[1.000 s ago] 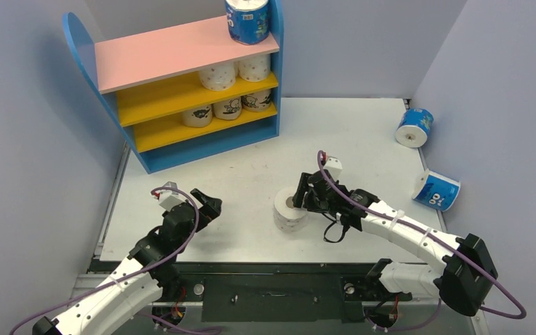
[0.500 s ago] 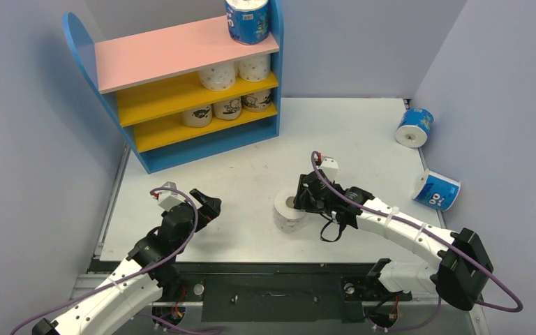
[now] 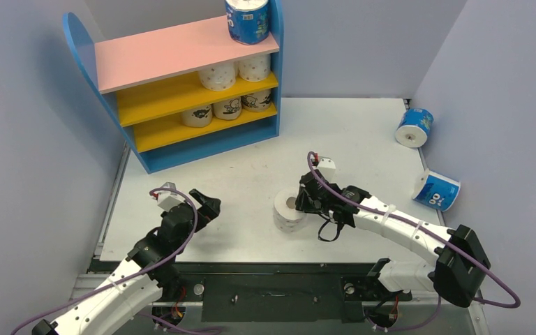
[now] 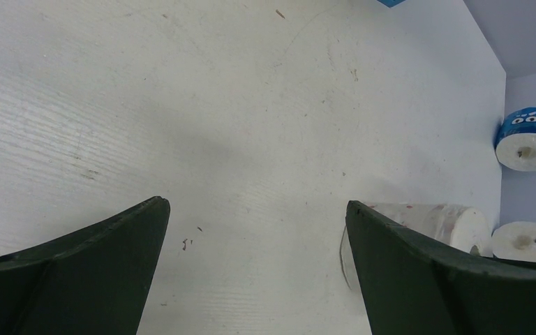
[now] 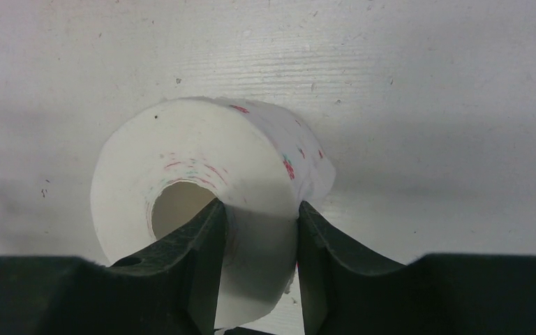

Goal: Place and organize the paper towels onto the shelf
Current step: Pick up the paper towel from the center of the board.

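Right gripper [image 5: 255, 225]: jaws narrowed to a pinch on the wall of the white dotted roll [image 3: 283, 213], one finger [image 5: 206, 241] down inside the hollow core, the other against the outer wrap, both pressing the paper. The roll stands on end on the table [image 3: 349, 132], near the front edge, between the two arms; faint red and teal specks on its wrap, no writing. Left gripper [image 4: 255, 204]: jaws spread wide, nothing between them, poised over bare tabletop well left of the roll. Blue roll, nearer [image 3: 436, 190]: lying tilted at the right wall, white marks like two rings on the wrap, no words legible. Blue roll, farther [image 3: 414, 127]: on its side by the same wall, core end showing. Shelf [image 3: 84, 49]: back left corner, blue side panels. Pink top board [image 3: 160, 59]: one blue roll [image 3: 248, 19] upright at its right end, print too small to read. Upper yellow board: two white dotted rolls [image 3: 218, 75] side by side at the right. Lower yellow board: three tan rolls [image 3: 227, 108] with black cartoon figures in a row.
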Available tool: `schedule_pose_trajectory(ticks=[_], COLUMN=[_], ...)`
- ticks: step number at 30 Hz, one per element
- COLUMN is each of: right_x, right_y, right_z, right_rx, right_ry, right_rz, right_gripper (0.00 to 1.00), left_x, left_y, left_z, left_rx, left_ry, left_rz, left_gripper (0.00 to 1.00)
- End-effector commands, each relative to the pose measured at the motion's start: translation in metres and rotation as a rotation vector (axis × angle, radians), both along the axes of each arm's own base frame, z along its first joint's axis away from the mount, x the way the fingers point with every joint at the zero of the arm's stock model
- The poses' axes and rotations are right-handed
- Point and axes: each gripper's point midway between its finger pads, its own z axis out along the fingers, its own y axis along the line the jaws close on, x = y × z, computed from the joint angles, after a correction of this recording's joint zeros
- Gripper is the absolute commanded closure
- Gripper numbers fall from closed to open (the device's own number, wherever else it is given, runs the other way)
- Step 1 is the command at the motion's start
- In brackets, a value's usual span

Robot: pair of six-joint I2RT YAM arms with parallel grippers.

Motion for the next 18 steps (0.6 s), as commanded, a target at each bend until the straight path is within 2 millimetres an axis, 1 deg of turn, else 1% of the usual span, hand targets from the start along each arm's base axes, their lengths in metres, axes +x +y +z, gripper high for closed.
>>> schedule_pose_trajectory(ticks=[1,4,6,7,11,13,14,15,16,17,18], right_x=[0.011,0.014,0.016,0.017,0.018,0.021,0.021,0.024,0.025,0.028,0.031], right_y=[0.012,0.016,0.016,0.017,0.019,0.022,0.023,0.025,0.025,0.027,0.027], right_z=[0.033,0.049,0.058,0.060,0.070,0.088,0.093,0.105,0.111,0.125,0.129], right_rx=[0.060,0.084,0.094,0.096,0.112,0.139,0.144,0.162,0.169,0.186,0.183], right_ry=[-0.073,-0.101,-0.115,-0.117,-0.117,-0.141,-0.150,-0.166,-0.177,-0.195,-0.202], right_rz=[-0.009,-0.010,-0.009,-0.009,-0.006,-0.003,-0.006,-0.010,-0.014,-0.016,-0.021], right_gripper=[0.71,0.72,0.75,0.78,0.84,0.85,0.85,0.86,0.87,0.88,0.89], left_x=[0.005,0.005,0.005,0.005,0.006,0.006,0.006,0.007,0.008,0.009,0.010], left_y=[0.003,0.004,0.005,0.005,0.007,0.008,0.009,0.011,0.011,0.013,0.014], left_z=[0.021,0.022,0.023,0.024,0.028,0.031,0.034,0.037,0.042,0.046,0.052], left_rx=[-0.011,-0.008,-0.005,-0.005,-0.001,0.006,0.011,0.014,0.018,0.022,0.025], left_ry=[-0.049,-0.055,-0.057,-0.059,-0.064,-0.072,-0.079,-0.086,-0.097,-0.108,-0.121], left_rz=[0.021,0.025,0.026,0.027,0.032,0.034,0.037,0.044,0.044,0.053,0.054], left_gripper=[0.02,0.02,0.02,0.02,0.02,0.02,0.02,0.02,0.02,0.02,0.02])
